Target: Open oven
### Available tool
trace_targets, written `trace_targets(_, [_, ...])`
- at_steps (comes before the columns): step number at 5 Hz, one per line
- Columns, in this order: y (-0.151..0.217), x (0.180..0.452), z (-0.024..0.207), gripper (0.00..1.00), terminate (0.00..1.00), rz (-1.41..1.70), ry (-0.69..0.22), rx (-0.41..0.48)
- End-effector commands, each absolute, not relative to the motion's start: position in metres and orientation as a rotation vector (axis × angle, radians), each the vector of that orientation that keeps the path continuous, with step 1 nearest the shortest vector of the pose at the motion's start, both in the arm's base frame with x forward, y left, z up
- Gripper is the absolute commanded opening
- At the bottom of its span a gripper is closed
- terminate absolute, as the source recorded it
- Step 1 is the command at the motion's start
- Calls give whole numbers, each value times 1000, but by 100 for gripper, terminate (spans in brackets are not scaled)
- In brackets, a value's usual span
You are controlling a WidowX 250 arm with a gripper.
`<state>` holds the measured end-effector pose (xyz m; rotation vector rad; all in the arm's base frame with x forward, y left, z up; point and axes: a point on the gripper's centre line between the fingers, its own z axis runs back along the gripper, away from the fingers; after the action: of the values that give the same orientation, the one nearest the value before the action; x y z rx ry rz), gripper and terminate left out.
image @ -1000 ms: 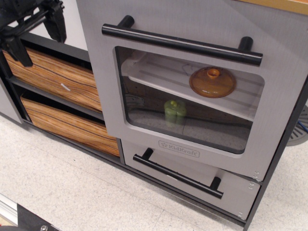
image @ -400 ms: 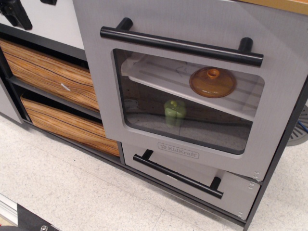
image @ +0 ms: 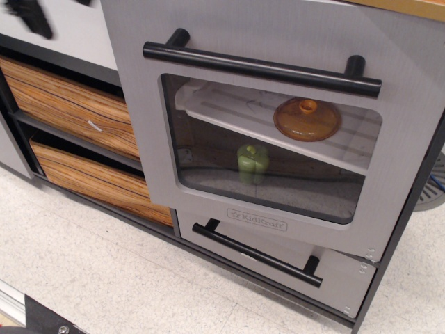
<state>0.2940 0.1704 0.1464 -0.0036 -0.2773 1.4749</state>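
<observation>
Although only a blurred black fragment of the gripper point(image: 29, 17) shows at the top left corner, it touches nothing and holds nothing visible, and whether its jaws are spread or closed cannot be told; the arm behind it is out of view. Below it sit two wood-grain drawers with orange-brown fronts, the upper wood-grain drawer point(image: 66, 104) and the lower wood-grain drawer point(image: 97, 181), stacked in a black frame point(image: 15, 118) above the pale speckled floor point(image: 104, 271). To their right stands the grey toy oven point(image: 278, 132), filling the middle and right of the view, its large door swung ajar on its right edge so that the left edge stands out in front of the drawers. A long black bar handle point(image: 261, 67) runs across the top of the door, and the rounded clear window point(image: 268, 149) shows a white shelf point(image: 229, 111) carrying an amber round lid with a knob point(image: 306, 118), with a small green pepper-shaped toy point(image: 252, 162) on the oven bottom below. Under the window is the KidKraft logo point(image: 256, 220). Beneath the door lies a smaller windowless grey drawer point(image: 278, 261) with its own short black bar handle point(image: 256, 253).
</observation>
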Motion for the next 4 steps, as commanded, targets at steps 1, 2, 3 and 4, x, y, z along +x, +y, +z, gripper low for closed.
trace_targets(1, [141,283,158,100,0,1249,-277,-13])
trace_targets(2, [133,252,157,100,0,1125,-177,13])
trace_targets(3, [128,218,161,100,0,985,-132,42])
trace_targets(4, [126,214,169,100,0,896,-45,60])
